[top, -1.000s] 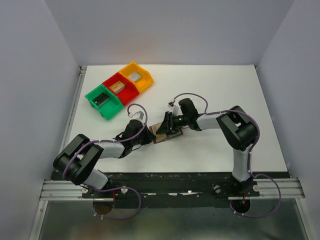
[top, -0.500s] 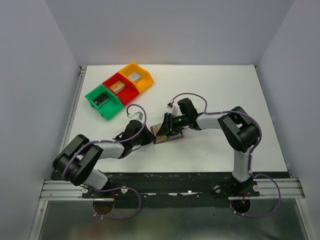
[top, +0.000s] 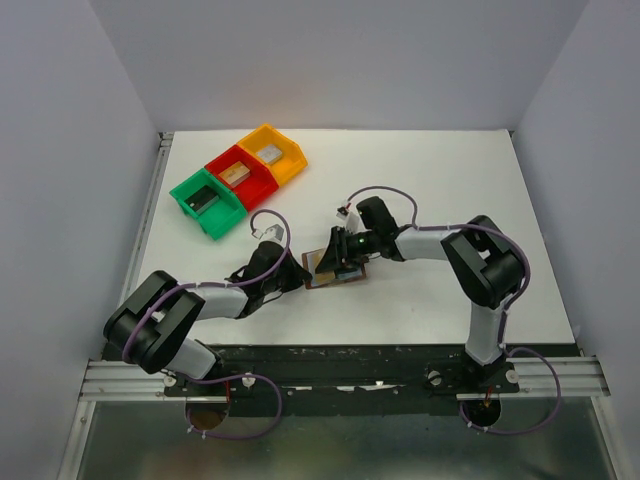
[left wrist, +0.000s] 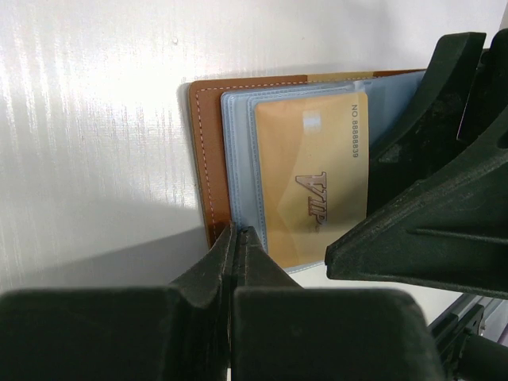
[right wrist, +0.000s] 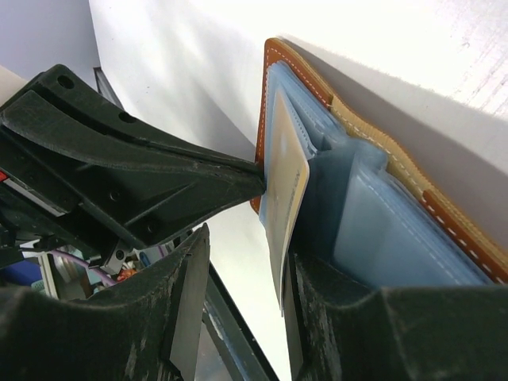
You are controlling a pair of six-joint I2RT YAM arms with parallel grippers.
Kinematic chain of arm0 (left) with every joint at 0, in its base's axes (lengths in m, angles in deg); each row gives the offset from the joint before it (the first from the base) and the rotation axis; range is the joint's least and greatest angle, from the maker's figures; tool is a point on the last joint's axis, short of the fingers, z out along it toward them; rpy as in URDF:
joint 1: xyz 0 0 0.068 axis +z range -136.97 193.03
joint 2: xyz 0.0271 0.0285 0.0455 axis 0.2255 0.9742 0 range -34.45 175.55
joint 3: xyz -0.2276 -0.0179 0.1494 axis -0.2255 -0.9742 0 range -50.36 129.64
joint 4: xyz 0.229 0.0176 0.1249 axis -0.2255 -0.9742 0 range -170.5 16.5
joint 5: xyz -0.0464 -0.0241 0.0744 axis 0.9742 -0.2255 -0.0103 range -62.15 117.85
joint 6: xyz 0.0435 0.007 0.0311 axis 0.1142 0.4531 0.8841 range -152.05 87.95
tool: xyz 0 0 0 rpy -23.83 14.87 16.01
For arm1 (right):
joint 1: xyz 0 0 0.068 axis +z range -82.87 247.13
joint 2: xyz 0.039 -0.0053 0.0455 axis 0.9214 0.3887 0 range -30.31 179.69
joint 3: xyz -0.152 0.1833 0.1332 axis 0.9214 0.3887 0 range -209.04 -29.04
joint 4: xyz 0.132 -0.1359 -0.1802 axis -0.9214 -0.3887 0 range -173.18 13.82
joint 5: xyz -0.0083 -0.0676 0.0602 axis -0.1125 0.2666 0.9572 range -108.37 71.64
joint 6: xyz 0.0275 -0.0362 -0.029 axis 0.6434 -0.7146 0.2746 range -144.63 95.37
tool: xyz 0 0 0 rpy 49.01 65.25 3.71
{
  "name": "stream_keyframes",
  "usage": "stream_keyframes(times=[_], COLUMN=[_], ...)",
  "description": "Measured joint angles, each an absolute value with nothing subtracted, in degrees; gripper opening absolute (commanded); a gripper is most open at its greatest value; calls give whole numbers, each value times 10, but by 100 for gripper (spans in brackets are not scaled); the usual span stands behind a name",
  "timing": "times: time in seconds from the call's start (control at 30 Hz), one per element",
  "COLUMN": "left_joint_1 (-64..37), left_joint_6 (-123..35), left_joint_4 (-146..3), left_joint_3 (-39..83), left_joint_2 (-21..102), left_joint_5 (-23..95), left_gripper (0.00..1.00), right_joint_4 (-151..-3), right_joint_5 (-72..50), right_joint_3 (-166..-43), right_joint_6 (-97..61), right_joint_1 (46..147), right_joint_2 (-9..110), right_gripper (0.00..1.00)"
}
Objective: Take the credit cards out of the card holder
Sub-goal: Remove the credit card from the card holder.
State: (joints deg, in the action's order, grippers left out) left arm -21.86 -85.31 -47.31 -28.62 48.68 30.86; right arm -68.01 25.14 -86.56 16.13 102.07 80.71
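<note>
The card holder [top: 333, 268] lies open on the white table, brown leather [left wrist: 208, 159] outside and light-blue sleeves [right wrist: 397, 230] inside. A gold-tan credit card [left wrist: 313, 178] sits in the raised front sleeve. My left gripper [left wrist: 238, 232] is shut, its tips pinching the holder's near edge where leather meets sleeve; in the top view the left gripper [top: 298, 273] is at the holder's left side. My right gripper [right wrist: 242, 254] is open, straddling the upright leaf with the gold card [right wrist: 287, 190]. That leaf rests against one finger [right wrist: 333, 317], with a gap to the other. Other cards are hidden.
Green [top: 207, 203], red [top: 240, 177] and yellow [top: 271, 153] bins stand in a row at the back left, each with a small block inside. The right gripper's fingers [left wrist: 429, 198] crowd the right side of the left wrist view.
The right arm's elbow has drifted a little to the right and its gripper has shifted slightly over the holder. The left arm holds still.
</note>
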Motion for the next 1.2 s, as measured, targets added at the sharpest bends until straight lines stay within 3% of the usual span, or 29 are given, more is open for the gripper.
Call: stream_keyframes(times=[1.2], left_joint_1=[-214], left_joint_6=[-865], left_joint_4=[-475], left_joint_3=[-286], left_joint_2=[487], left_joint_5=[309], left_gripper=[0], right_joint_4=[-690], right_joint_5=[232], right_joint_3=[-815], right_joint_6=[158], right_joint_1=[994], right_joint_2=[757], right_gripper=[39])
